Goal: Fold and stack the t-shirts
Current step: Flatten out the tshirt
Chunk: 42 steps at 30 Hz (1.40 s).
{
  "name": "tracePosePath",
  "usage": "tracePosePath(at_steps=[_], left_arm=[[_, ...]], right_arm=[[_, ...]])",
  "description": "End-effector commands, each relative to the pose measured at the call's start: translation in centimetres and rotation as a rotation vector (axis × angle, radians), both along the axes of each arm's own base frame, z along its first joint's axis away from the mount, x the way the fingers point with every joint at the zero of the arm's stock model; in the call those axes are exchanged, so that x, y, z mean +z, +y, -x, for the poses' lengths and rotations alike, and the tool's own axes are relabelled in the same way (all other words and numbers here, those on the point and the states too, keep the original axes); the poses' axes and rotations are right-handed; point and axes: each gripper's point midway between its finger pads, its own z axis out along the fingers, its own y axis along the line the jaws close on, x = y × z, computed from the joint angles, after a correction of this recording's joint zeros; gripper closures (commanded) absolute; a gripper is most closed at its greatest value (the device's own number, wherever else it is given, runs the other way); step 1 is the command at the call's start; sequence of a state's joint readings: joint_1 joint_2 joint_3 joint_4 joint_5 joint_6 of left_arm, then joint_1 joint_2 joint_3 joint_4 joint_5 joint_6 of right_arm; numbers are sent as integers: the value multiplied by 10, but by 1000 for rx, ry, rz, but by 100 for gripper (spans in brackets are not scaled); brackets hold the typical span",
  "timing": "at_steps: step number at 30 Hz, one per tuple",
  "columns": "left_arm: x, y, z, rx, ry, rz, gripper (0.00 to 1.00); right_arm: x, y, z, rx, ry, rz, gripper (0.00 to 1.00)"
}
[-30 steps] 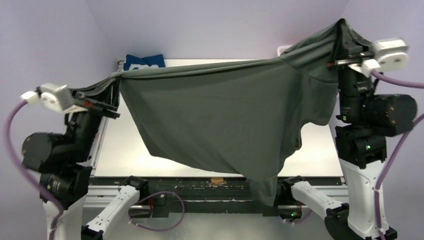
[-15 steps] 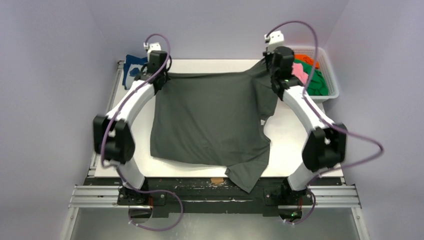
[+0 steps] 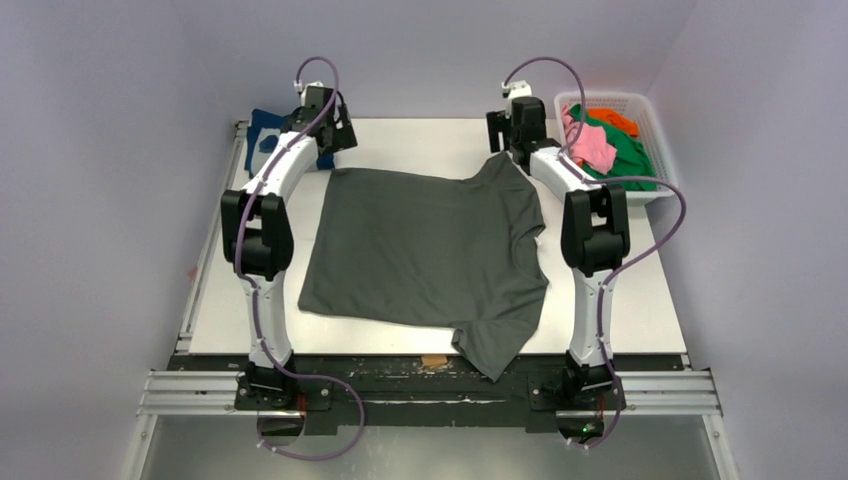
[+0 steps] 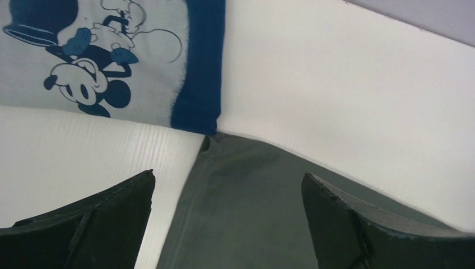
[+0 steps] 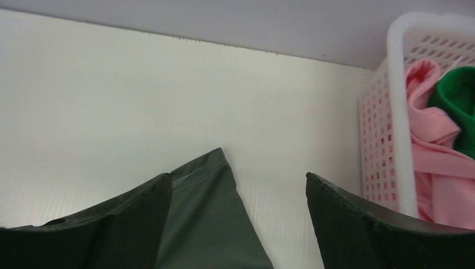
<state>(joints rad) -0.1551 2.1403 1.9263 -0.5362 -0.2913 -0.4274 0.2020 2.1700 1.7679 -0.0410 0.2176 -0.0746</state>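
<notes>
Both arms have let go of the grey tee (image 3: 425, 250) they were pinching by its far corners a moment ago, and the cloth has settled flat on the table (image 3: 620, 290).

At the far left corner lies the navy tee (image 4: 112, 61), its white cartoon print facing up; one edge of it touches the grey tee's far left corner. The left fingers (image 4: 101, 218) hover just above that corner, spread wide apart and released, with nothing between them but the cloth lying below.

The grey tee covers the middle of the table, mostly smooth. One sleeve points to the far right. The other sleeve reaches past the near edge onto the dark rail.

The right fingers (image 5: 123, 218) hang over the far right sleeve tip, also parted and empty; the hem of the sleeve shows in the gap under them.

At the far right stands the white basket (image 3: 655, 190), holding a pink tee (image 5: 434, 145), a green tee (image 3: 630, 160) and an orange tee (image 3: 620, 122), all crumpled together.
</notes>
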Motion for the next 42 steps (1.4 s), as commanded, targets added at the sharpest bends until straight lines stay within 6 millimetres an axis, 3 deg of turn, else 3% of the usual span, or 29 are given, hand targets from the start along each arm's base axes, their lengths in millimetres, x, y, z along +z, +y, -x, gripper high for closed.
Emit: tracePosePath(at_steps=[1, 5, 9, 13, 16, 26, 32, 37, 42], left_arm=[[26, -31, 25, -120, 0, 150, 0], [2, -57, 68, -205, 99, 297, 0], [-22, -70, 100, -231, 186, 385, 0], [-47, -78, 108, -217, 239, 434, 0], [-61, -80, 100, -200, 248, 453, 0], [-99, -81, 52, -82, 281, 495, 0], [-106, -82, 28, -32, 300, 569, 0], [-108, -82, 9, -2, 294, 622, 0], [-108, -83, -14, 0, 274, 655, 0]], right_arm=[[58, 13, 30, -2, -45, -180, 13], [21, 27, 72, 2, 109, -319, 7], [-13, 24, 103, -64, 222, -369, 2], [-52, 26, 124, -95, 361, -386, 1], [-78, 35, 129, -93, 427, -432, 1], [-104, 24, 86, -172, 399, -525, 1], [-116, 26, 55, -150, 412, -652, 1], [-126, 23, 27, -164, 412, -654, 1], [-118, 20, -2, -166, 360, -660, 1]])
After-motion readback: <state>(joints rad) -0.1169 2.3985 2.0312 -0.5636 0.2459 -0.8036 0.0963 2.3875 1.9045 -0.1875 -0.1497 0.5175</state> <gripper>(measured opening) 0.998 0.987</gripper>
